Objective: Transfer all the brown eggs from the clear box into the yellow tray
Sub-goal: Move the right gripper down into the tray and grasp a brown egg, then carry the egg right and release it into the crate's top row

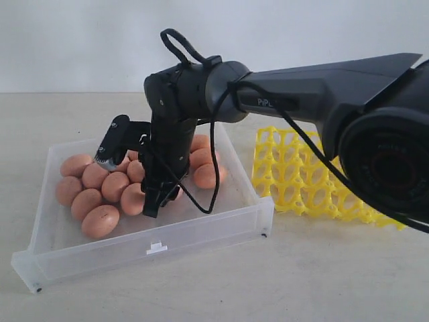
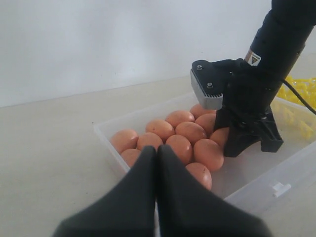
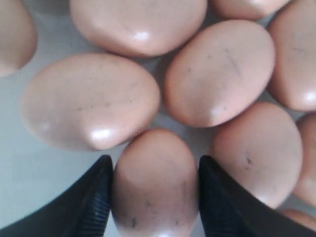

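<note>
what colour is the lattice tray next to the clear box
The tray is bright yellow, clearest in the exterior view.

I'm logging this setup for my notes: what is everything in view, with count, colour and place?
brown eggs: about a dozen visible, others maybe hidden, pinkish-brown, clustered in the clear box
clear box: one, translucent, on the table
yellow tray: one, yellow, beside the box, no eggs seen in it
table: one, beige, under everything
right gripper: one, black, down in the box, pads against one egg
left gripper: one, black, shut, near the box
</note>
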### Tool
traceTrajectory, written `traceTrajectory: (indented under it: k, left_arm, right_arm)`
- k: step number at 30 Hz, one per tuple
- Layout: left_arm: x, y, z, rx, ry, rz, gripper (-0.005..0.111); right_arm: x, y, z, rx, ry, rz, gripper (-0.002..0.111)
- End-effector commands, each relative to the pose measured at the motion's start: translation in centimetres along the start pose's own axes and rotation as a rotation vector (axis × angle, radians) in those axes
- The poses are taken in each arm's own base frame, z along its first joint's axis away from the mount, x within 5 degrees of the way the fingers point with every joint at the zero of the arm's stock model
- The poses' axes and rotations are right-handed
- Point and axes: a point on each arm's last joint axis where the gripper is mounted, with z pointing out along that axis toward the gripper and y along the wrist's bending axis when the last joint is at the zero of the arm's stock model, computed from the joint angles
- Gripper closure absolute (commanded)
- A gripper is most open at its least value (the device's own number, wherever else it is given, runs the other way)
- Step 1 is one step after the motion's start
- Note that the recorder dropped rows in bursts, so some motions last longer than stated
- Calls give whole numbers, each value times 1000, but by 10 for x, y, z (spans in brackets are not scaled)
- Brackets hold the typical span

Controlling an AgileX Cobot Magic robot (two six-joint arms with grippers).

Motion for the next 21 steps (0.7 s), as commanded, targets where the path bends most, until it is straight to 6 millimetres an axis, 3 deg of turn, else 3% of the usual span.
traceTrajectory:
  k: [1,4,7,11,15,18,21]
  left_arm:
    - [-1,0,0,0,-11,0,111]
    - [-1,0,0,0,-11,0,111]
    - [-1,0,0,0,-11,0,111]
    - [-1,0,0,0,-11,0,111]
    - [-1,0,0,0,-11,0,111]
    - [-1,0,0,0,-11,0,111]
    - [-1,0,0,0,-11,0,111]
  right_arm:
    - [-7,-8,-47,45,-62,165,108]
    - [5,-21,-71,51,-116,398,108]
    - [32,-33,-97,118,-307,568,108]
    - [94,-33,-145,397,-631,673,108]
    - [162,-28,-168,699,-897,793,108]
    - [204,-36,-163,849,-982,941,108]
    - [230,-55,-148,777,-969,1138,109]
